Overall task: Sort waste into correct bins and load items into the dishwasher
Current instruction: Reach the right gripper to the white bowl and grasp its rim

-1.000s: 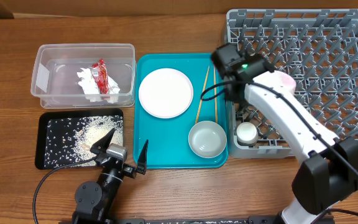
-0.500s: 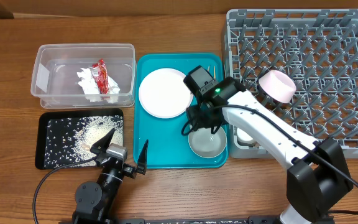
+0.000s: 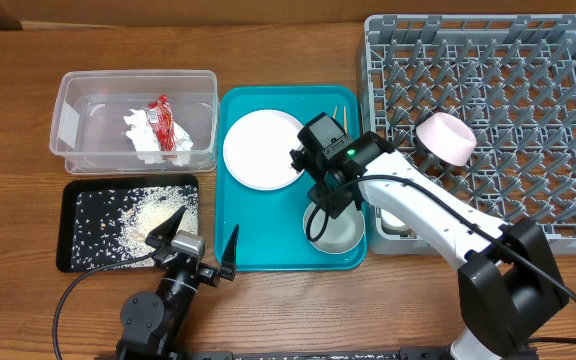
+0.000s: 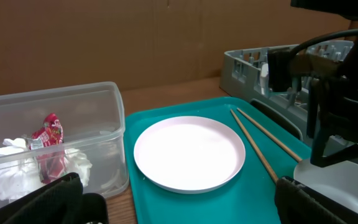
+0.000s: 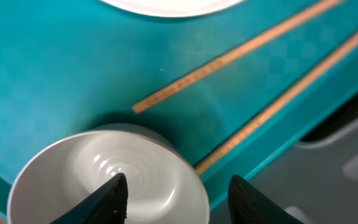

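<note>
The silvery bowl (image 3: 338, 232) (image 5: 104, 180) stands at the front right of the teal tray (image 3: 268, 255). My right gripper (image 3: 322, 213) (image 5: 179, 200) is open just above it, one finger over the bowl's inside and one outside its rim. The white plate (image 3: 263, 150) (image 4: 189, 152) and the chopsticks (image 4: 260, 140) (image 5: 229, 56) lie on the teal tray. The pink-backed bowl (image 3: 446, 138) and the white cup (image 3: 392, 217) sit in the grey dish rack (image 3: 508, 60). My left gripper (image 3: 200, 245) (image 4: 185, 208) is open and empty at the table's front.
The clear tub (image 3: 78, 100) (image 4: 104, 124) holds the red wrapper (image 3: 168, 122) (image 4: 48, 140) and the white tissue (image 3: 140, 135) (image 4: 5, 155). The black tray (image 3: 83, 240) holds the rice scraps (image 3: 153, 210). My right arm stretches across the rack's front left corner.
My right arm swung left from the rack to the teal tray and came down over the silvery bowl. The pink-backed bowl stays in the rack. The left arm has not moved.
</note>
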You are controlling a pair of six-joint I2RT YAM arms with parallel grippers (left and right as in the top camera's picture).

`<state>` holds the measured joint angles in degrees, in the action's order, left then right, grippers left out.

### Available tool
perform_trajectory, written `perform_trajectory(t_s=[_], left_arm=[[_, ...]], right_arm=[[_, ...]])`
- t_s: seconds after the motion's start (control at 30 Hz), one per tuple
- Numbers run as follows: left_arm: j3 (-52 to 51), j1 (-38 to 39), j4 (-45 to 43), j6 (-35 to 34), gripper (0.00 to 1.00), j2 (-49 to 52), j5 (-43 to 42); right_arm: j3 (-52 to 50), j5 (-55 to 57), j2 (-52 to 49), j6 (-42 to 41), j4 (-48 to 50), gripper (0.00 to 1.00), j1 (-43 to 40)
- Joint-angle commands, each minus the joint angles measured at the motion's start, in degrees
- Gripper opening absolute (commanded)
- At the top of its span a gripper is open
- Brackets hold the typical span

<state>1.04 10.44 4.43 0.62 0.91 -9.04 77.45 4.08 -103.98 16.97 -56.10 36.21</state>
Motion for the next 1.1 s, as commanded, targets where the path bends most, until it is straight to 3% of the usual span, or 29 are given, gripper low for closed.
perform_trajectory(t_s=[0.0,0.7,0.73,0.77,0.83,1.07], left_arm=[[-0.46,-0.35,-0.28,0.50,1.00,-0.59,-0.68],[-0.46,-0.35,-0.28,0.50,1.00,-0.59,-0.68],[-0.46,-0.35,-0.28,0.50,1.00,-0.59,-0.68],[-0.46,-0.35,-0.28,0.50,1.00,-0.59,-0.66],[-0.46,-0.35,-0.28,0.50,1.00,-0.59,-0.68],[-0.46,-0.35,-0.28,0.50,1.00,-0.59,-0.66]], right_arm=[[-0.26,-2.93,-1.46,4.72,0.24,0.51,-0.28],[-0.24,-7.65,-7.21,5.35,-0.33,0.28,-0.26],[-0.24,-7.63,-7.21,5.35,-0.33,0.26,-0.26],[-0.04,-7.61,-7.17,5.31,-0.39,0.13,-0.26],[0.92,-6.97,-6.91,3.85,-1.29,0.05,-0.26],[8.20,-4.17,-3.37,-2.47,-6.16,0.04,-0.26]])
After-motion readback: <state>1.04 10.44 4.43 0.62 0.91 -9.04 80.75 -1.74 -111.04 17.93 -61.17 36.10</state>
